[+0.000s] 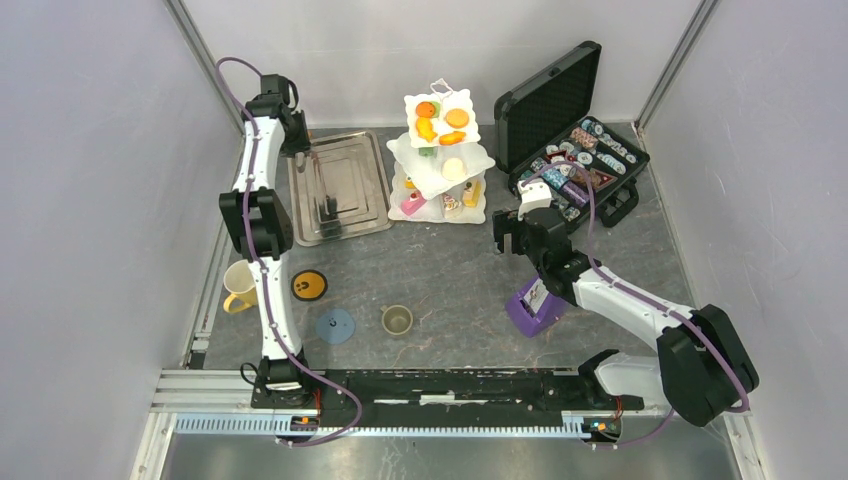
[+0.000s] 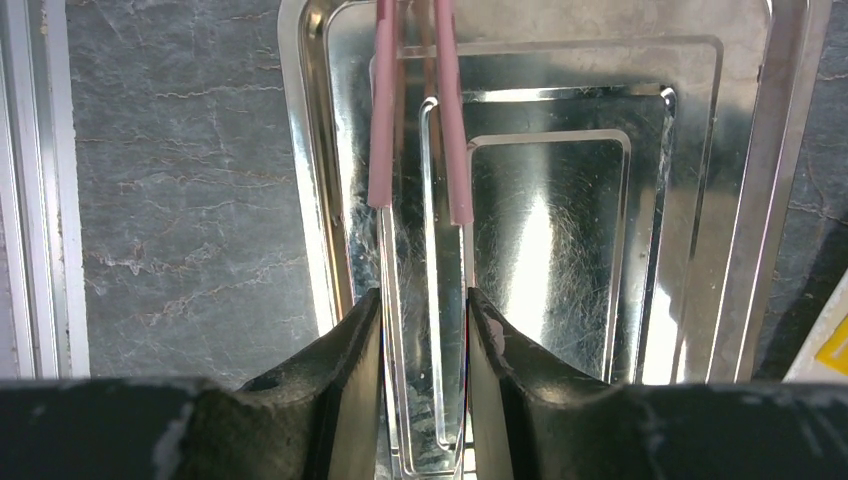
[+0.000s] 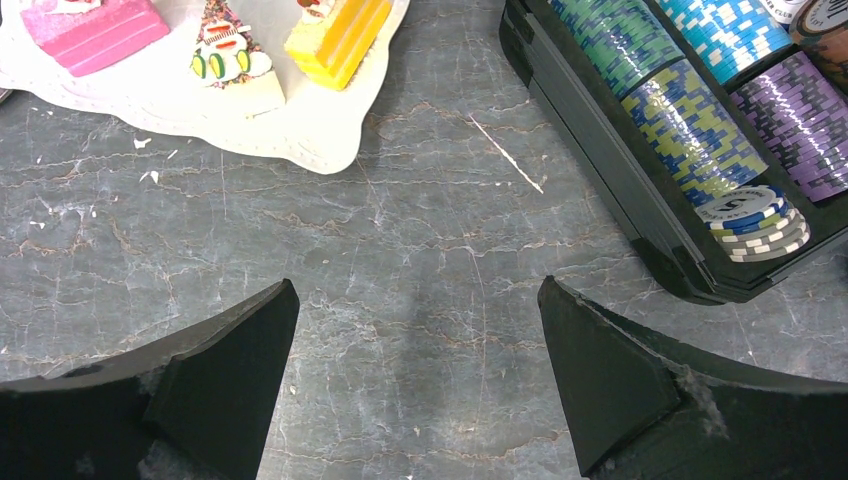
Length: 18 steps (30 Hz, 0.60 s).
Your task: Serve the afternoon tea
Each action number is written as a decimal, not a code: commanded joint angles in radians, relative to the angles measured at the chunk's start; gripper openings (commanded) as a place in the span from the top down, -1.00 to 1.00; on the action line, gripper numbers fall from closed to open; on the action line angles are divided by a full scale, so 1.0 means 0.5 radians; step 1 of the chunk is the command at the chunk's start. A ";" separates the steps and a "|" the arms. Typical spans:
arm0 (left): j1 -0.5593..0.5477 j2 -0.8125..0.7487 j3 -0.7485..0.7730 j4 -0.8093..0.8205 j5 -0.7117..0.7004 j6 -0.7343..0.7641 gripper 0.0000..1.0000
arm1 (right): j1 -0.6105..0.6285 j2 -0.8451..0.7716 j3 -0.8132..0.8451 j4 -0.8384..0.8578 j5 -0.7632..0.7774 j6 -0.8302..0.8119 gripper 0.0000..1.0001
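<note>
Afternoon tea sits mostly on the white three-tier scalloped stand [image 1: 418, 172], upright at the back middle of the grey stone-look tabletop [image 1: 450, 280], between the shiny steel tray [image 1: 378, 185] and the open black case of poker chips [image 1: 545, 105]. Its long axis is vertical, loop handle on top, with small toy pastries [image 1: 457, 118] on every tier. My left pincer [image 2: 424, 295] hangs over the tray, closed down to a narrow gap on the metal arms of the pink-tipped tongs [image 2: 380, 110], which run along the tray's long side, tips pointing away from my fingers. My right pincer [image 3: 415, 290] is spread wide and holds nothing, over bare tabletop between the stand's bottom tier and the case. I judge the step to be fetching the tongs. Next I must lift them clear of the tray and swing towards the stand without squeezing harder, so the tips are apart when they reach a pastry.
</note>
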 commanded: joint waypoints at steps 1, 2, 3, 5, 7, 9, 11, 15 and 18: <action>0.021 0.038 0.096 0.133 0.017 0.106 0.20 | 0.006 0.039 0.061 0.040 0.029 -0.016 -0.96; 0.021 0.044 0.096 0.143 0.017 0.109 0.20 | 0.004 0.039 0.061 0.040 0.028 -0.017 -0.96; 0.021 0.049 0.095 0.148 0.012 0.107 0.20 | 0.002 0.043 0.062 0.040 0.031 -0.016 -0.96; 0.021 0.055 0.096 0.165 0.011 0.103 0.19 | 0.003 0.041 0.061 0.040 0.038 -0.019 -0.96; 0.021 0.061 0.098 0.180 0.021 0.103 0.19 | 0.003 0.045 0.063 0.039 0.041 -0.021 -0.96; 0.021 0.061 0.097 0.189 0.008 0.105 0.18 | 0.003 0.048 0.064 0.040 0.039 -0.021 -0.96; 0.021 0.064 0.100 0.194 0.002 0.112 0.16 | 0.003 0.052 0.063 0.040 0.039 -0.021 -0.96; 0.023 0.078 0.103 0.194 -0.029 0.130 0.11 | 0.000 0.054 0.064 0.039 0.042 -0.021 -0.96; 0.024 0.094 0.103 0.196 -0.039 0.133 0.09 | -0.002 0.056 0.064 0.040 0.042 -0.018 -0.96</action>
